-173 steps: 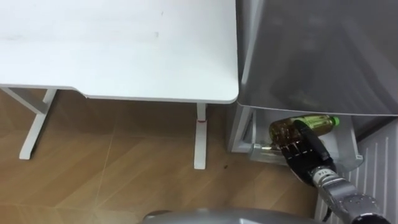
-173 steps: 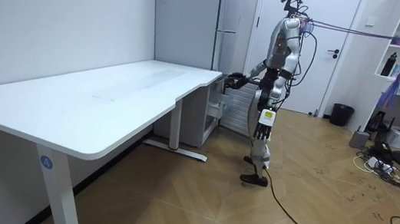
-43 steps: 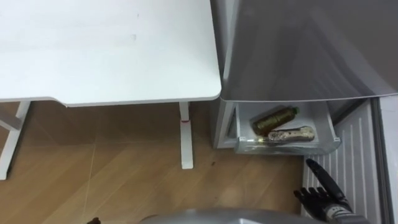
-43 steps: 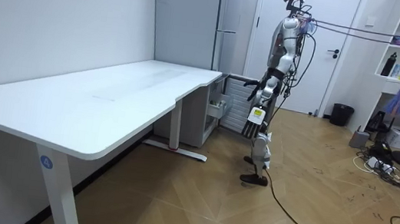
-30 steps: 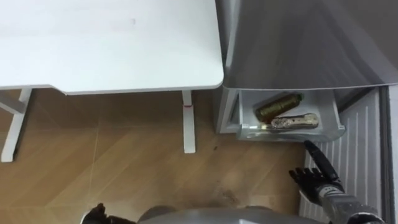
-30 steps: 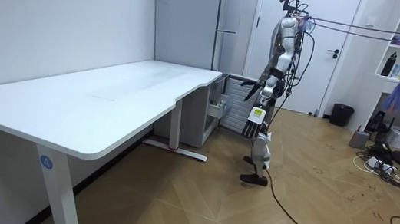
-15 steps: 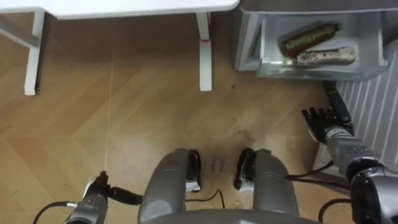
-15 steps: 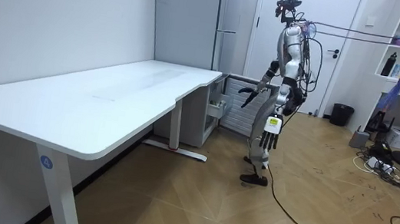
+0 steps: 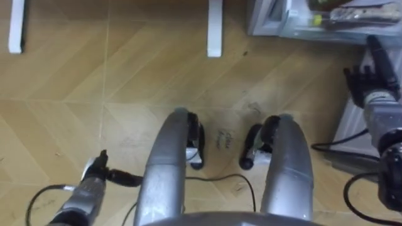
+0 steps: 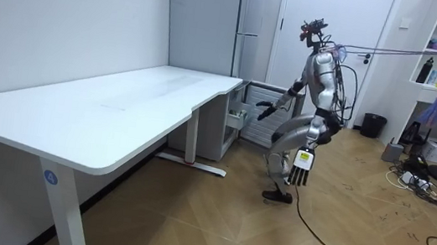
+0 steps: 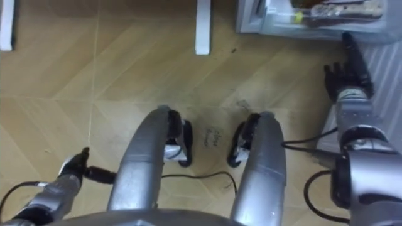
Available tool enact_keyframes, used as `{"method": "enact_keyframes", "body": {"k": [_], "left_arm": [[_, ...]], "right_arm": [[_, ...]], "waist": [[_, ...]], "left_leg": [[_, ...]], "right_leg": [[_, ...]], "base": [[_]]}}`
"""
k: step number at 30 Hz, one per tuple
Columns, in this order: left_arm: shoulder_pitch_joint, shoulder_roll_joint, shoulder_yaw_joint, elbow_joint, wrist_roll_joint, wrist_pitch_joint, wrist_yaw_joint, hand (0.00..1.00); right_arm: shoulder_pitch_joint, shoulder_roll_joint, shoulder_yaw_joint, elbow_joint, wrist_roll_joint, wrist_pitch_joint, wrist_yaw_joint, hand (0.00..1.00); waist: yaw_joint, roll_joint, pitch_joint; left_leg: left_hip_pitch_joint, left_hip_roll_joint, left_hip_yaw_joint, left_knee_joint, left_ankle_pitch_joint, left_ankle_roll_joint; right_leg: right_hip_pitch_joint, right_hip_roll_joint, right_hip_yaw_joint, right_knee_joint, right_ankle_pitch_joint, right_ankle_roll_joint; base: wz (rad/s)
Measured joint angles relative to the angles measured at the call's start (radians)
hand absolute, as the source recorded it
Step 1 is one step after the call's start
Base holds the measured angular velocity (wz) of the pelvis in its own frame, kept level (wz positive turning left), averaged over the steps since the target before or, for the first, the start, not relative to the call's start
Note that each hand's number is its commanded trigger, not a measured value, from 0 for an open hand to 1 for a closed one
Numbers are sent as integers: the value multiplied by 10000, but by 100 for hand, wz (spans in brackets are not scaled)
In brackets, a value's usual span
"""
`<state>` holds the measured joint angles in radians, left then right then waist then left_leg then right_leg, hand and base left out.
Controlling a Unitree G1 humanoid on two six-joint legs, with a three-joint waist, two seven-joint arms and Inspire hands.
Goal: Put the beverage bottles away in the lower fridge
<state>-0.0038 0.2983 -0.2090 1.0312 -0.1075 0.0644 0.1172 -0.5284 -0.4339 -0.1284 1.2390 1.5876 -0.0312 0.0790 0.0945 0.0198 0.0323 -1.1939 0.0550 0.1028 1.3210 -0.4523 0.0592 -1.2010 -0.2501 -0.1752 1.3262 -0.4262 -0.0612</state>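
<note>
at upper right, the right hand (image 9: 367, 78) (empty, fingers loose) is hovering beside the drawer (image 9: 295, 28), risking a jam if pushing askew.

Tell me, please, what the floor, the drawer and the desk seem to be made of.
Floor: wood or wood-look laminate, by the grain and herringbone planks; slight sheen. Drawer: probably clear plastic, since the bottles show through its front. Desk: smooth matte white top, likely laminated board, though the look leaves that open.
</note>
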Motion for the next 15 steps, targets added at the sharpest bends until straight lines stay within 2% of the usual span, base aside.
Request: {"method": "enact_keyframes", "body": {"k": [3, 5, 10, 15], "left_arm": [[169, 43, -42, -46, -189, 14, -133, 0], [261, 42, -43, -117, -190, 13, -225, 0], [441, 160, -27, -338, -186, -9, -361, 0], [808, 220, -29, -1201, -188, 5, -433, 0]], "right_arm": [[-173, -244, 0, -141, 141, -18, -2, 0], [-264, -390, 0, -564, 133, -20, -12, 0], [-369, -409, 302, -772, 128, -1, -224, 0], [-373, -414, 312, -773, 151, 24, -230, 0]], "waist": [[-73, -22, -6], [-10, -54, 2], [-162, -258, 25], [-227, -416, 35]], "left_leg": [[-189, -193, -7, 445, -166, 122], [-324, -188, 40, 712, -263, 100], [-467, -311, 20, 1240, -523, 116], [-709, -357, 37, 1601, -664, 198]], "right_leg": [[-207, -297, 124, 588, -276, 99], [-404, -285, 265, 860, -359, 136], [-540, -450, 359, 1434, -661, 184], [-759, -613, 416, 1774, -788, 237]], "base": [[17], [0], [5], [2]]}}
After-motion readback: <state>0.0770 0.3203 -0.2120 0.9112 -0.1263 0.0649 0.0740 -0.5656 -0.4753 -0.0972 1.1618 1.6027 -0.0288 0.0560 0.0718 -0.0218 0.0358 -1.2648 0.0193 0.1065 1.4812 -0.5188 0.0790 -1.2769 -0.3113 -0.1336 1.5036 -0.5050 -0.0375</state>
